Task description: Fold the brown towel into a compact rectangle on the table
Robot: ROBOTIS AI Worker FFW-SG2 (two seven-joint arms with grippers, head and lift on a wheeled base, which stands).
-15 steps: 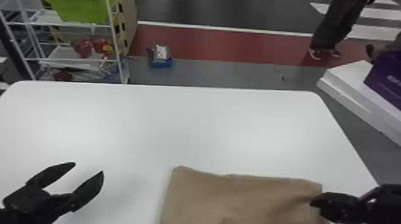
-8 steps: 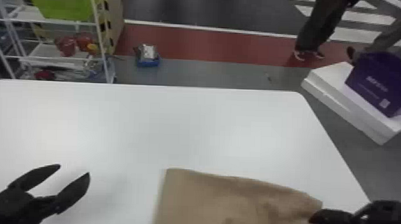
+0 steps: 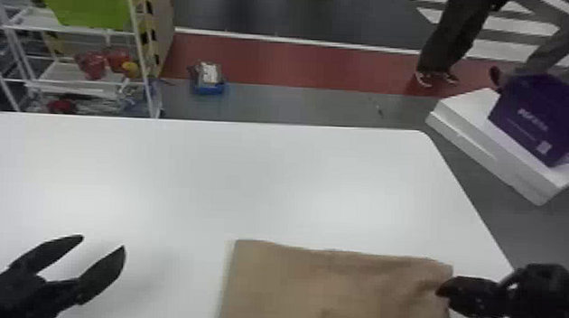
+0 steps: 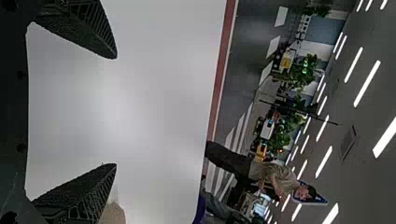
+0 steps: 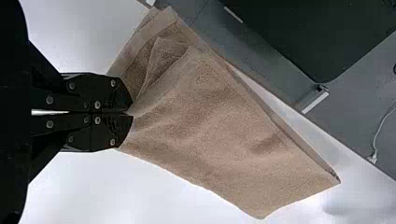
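One brown terry-cloth towel (image 3: 338, 284), roughly rectangular, which we find on the near right part of the smooth white table (image 3: 206, 180) with rounded corners. We note layered folds and a hem band beside the right gripper (image 3: 441, 291), black, at the towel's right edge: its fingers are together, with cloth pinched at their tips. One black left gripper (image 3: 103, 242), over the table's left part, apart from the towel: its fingers stand wide, with white tabletop visible between them. Beyond the table, we list one white metal shelf rack (image 3: 63, 74) bearing a bright green bin (image 3: 88, 5); to the right, one purple box (image 3: 515, 114) on a flat white block (image 3: 470, 104)
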